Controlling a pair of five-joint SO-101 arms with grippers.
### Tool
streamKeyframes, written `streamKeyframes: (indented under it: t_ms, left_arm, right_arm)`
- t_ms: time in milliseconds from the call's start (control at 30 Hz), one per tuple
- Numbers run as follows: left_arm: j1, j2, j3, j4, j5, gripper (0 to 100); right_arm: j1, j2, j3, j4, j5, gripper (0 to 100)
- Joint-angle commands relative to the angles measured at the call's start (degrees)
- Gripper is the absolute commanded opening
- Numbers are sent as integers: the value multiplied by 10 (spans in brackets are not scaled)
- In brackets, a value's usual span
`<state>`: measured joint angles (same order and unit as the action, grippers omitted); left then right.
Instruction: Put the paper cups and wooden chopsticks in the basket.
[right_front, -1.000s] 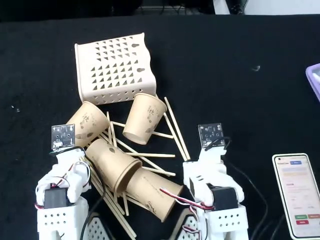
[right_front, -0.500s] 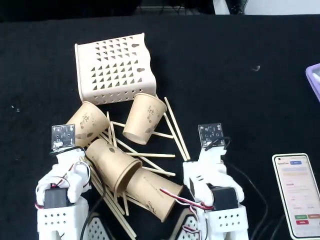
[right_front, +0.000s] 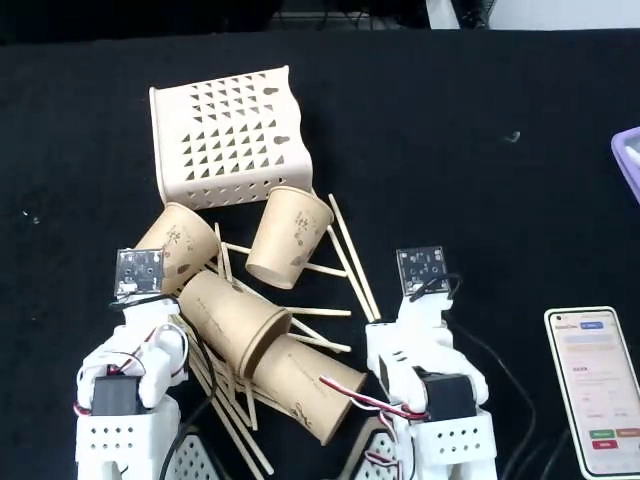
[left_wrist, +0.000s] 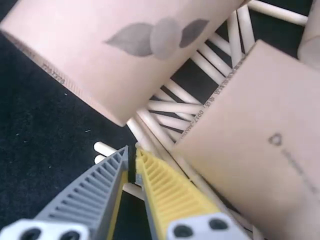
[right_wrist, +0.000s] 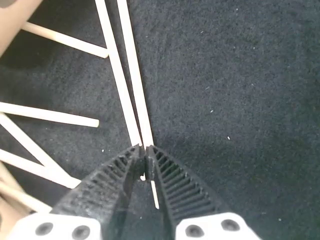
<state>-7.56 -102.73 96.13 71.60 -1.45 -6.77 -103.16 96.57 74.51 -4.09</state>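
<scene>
While none of the cups (right_front: 290, 237) or chopsticks (right_front: 350, 255) is inside the basket (right_front: 230, 140), the task stands at its start; every item remains to be loaded.

Four cups lie on their sides among the scattered chopsticks, and two of them are nested. The basket appears to lie on its side, well ahead of both claws and beyond the cups.

Left claw (left_wrist: 131, 156): the jaws are clenched on nothing. The tips sit just over the chopstick ends, and the nested cups are to the right, very near.

Right claw (right_wrist: 145, 150): the jaws are clenched, with no grasp evident. A pair of chopsticks runs straight ahead from the tips, and one appears to pass beneath the jaws.

Compared with one second ago, the left arm has shifted toward the nested cups. The upper nested cup has slid toward the right arm. The right arm, the basket and the other two cups are unchanged.
</scene>
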Motion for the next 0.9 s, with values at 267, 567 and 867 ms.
streamKeyframes:
  t_ms: [267, 567, 867]
  left_arm:
    - [-329, -2, -142, -3, -7, 33]
    - [-444, -3, -255, -4, -5, 33]
    - [-290, -3, -201, -132, -8, 34]
  right_arm:
    - [27, -53, -15, -95, 0, 12]
    - [38, -53, -4, -205, 38, 39]
    - [53, -53, -154, -243, 180, 139]
